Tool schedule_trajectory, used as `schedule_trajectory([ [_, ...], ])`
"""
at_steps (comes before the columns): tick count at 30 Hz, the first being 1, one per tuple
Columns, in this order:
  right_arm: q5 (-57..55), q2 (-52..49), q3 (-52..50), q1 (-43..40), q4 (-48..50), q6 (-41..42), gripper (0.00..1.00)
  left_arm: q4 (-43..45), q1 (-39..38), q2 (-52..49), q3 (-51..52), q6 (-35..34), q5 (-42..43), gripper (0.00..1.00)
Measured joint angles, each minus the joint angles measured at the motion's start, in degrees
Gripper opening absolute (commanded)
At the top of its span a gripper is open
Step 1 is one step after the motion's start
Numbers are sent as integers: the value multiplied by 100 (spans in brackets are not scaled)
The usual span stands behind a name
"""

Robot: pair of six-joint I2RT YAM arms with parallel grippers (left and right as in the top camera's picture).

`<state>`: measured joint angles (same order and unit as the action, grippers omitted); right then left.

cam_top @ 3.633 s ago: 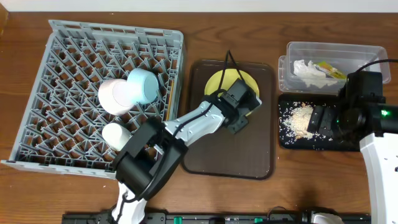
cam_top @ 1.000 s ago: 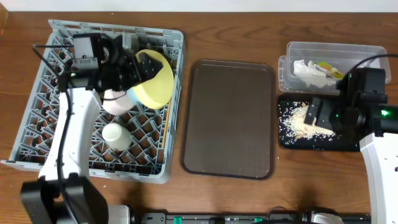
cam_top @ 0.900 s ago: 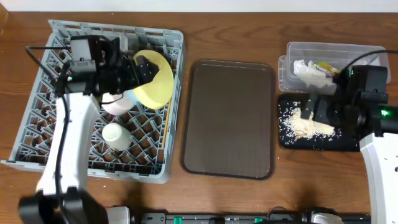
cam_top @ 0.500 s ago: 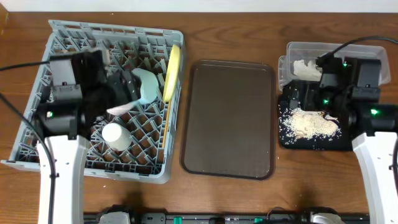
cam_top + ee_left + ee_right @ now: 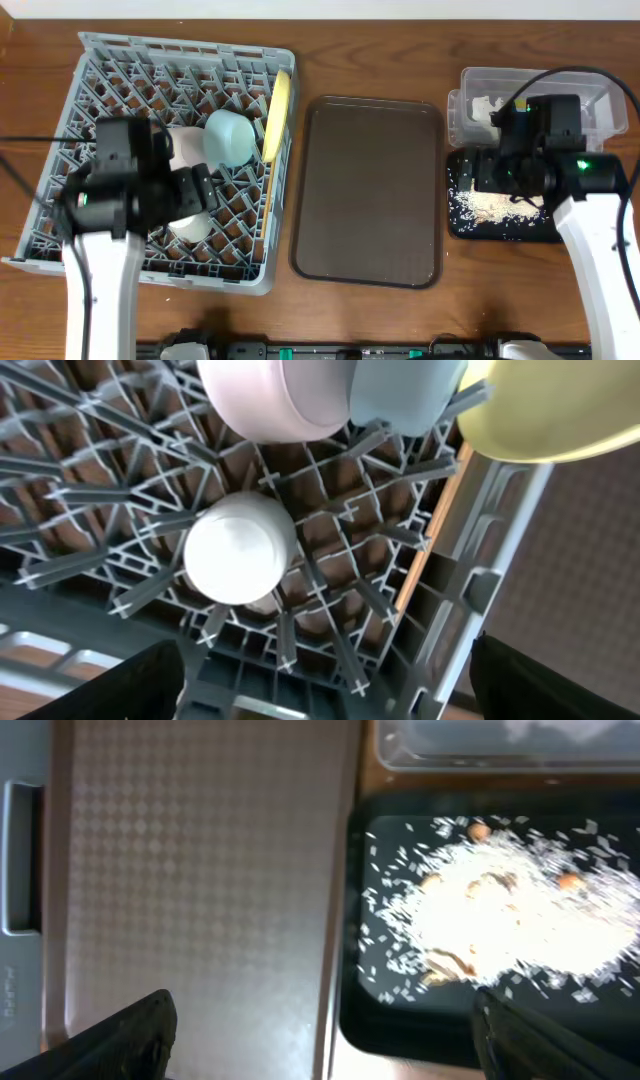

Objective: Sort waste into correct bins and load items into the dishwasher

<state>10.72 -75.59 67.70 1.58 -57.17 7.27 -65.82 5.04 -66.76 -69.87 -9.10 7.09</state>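
The grey dishwasher rack holds the yellow-green plate standing on edge at its right side. The light blue bowl, a whitish bowl and a small white cup lie in it too. A chopstick lies along the rack's right wall. My left gripper hangs open and empty over the cup. My right gripper is open and empty over the left edge of the black tray, which holds rice scraps. The tissue lies in the clear tub.
The dark brown serving tray lies bare between the rack and the bins. In the left wrist view the rack's front rim lies between my fingers. Wooden table shows around everything.
My left gripper let go of the plate, now on edge at the rack's right side, and drew back toward the front. My right arm shifted left over the black tray.
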Motion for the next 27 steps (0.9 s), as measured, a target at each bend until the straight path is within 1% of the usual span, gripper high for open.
schedule_trajectory([
  [3, -170, 603, -382, 17, 214, 46, 99, 339, -90, 876, 341, 243, 33, 92],
  [7, -352, 1928, -1209, 17, 542, 116, 99, 723, -387, 2238, 955, 562, 76, 93],
  [9, -579, 2671, -1580, 17, 553, 212, 99, 752, -494, 2782, 1189, 640, 111, 93],
  [12, -927, 3565, -1906, 17, 446, 341, 99, 774, -555, 3338, 1410, 691, 131, 93],
  [14, -1082, 4083, -2020, 17, 315, 398, 99, 780, -555, 3547, 1434, 739, 133, 93],
  [19, -1250, 4776, -2068, 17, -179, 450, 99, 776, -555, 3665, 1434, 767, 133, 93],
  [27, -1311, 4861, -2092, 17, -793, 455, 99, 776, -555, 3665, 1436, 767, 136, 93],
])
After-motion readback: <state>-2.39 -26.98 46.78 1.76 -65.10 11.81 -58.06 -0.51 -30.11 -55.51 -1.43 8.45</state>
